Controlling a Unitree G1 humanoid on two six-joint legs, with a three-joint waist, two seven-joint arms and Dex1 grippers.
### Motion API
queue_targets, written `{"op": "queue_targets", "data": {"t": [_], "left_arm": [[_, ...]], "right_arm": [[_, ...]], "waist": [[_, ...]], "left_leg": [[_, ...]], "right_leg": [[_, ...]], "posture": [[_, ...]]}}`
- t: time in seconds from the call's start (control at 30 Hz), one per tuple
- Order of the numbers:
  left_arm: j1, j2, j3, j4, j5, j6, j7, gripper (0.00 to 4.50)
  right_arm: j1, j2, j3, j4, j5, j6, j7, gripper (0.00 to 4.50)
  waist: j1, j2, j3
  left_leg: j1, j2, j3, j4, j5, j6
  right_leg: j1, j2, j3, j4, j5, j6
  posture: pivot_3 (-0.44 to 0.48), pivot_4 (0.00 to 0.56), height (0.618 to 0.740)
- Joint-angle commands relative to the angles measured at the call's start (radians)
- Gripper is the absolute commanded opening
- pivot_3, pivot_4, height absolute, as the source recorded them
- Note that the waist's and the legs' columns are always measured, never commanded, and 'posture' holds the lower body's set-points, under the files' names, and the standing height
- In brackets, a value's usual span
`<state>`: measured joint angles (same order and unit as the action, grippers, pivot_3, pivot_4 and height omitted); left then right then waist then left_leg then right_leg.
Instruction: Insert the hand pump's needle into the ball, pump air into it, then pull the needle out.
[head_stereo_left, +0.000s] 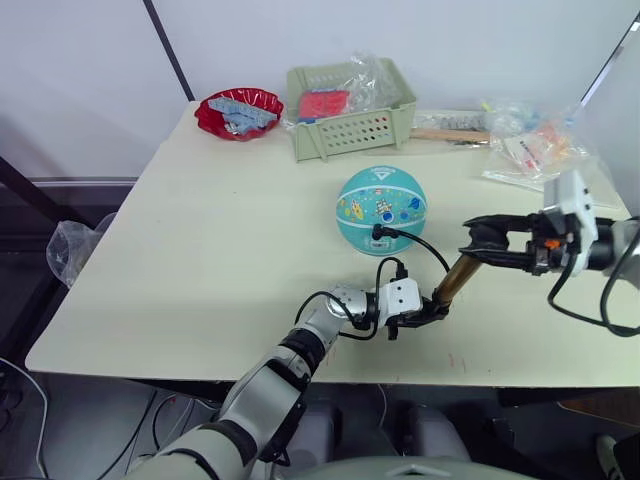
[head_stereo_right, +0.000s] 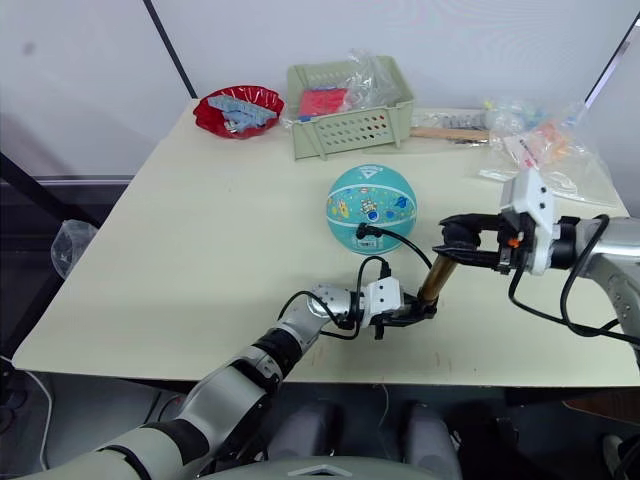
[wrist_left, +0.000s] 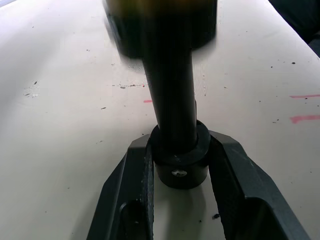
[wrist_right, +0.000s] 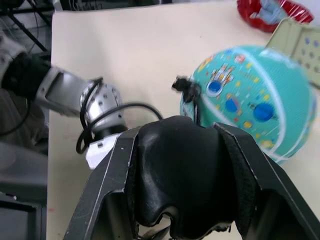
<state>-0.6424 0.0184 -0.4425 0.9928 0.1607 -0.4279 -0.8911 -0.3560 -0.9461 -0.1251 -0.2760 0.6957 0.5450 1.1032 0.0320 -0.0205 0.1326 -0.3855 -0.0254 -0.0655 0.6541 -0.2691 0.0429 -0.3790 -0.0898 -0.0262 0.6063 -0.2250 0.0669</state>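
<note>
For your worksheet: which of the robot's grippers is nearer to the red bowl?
Left. The left gripper holds the hand pump's lower end; the right gripper grips its handle, farther from the red bowl.

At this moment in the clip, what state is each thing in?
ball: resting on the table, hose fitting plugged into it.
hand pump: tilted, held at both ends.
left gripper: jaws shut on the pump's lower end cap.
right gripper: jaws shut on the T-handle.
basket: upright, holding bagged items.
</note>
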Motion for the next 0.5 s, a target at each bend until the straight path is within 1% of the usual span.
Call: {"op": "queue_targets", "data": {"t": [0.03,0.37,0.5], "left_arm": [[0.07,0.067,-0.052,0.139,0.097,0.094,0.002,1.07],[0.073,0.066,-0.054,0.138,0.098,0.095,-0.003,1.07],[0.071,0.068,-0.054,0.14,0.099,0.094,-0.004,1.07]], "right_arm": [[-0.074,-0.042,-0.128,-0.032,0.086,0.043,-0.005,1.63],[-0.178,-0.132,-0.207,-0.029,0.157,0.134,0.0,1.63],[-0.152,-0.121,-0.181,-0.045,0.148,0.138,-0.01,1.63]], "waist": [[0.0,0.001,0.001],[0.001,0.003,0.004],[0.002,0.003,0.004]], "left_leg": [[0.0,0.0,0.0,0.0,0.0,0.0],[0.0,0.0,0.0,0.0,0.0,0.0],[0.0,0.001,0.0,0.0,0.0,0.0]], "right_leg": [[0.0,0.0,0.0,0.0,0.0,0.0],[0.0,0.0,0.0,0.0,0.0,0.0],[0.0,0.0,0.0,0.0,0.0,0.001]], "posture": [[0.0,0.15,0.74],[0.0,0.15,0.74],[0.0,0.15,0.74]]}}
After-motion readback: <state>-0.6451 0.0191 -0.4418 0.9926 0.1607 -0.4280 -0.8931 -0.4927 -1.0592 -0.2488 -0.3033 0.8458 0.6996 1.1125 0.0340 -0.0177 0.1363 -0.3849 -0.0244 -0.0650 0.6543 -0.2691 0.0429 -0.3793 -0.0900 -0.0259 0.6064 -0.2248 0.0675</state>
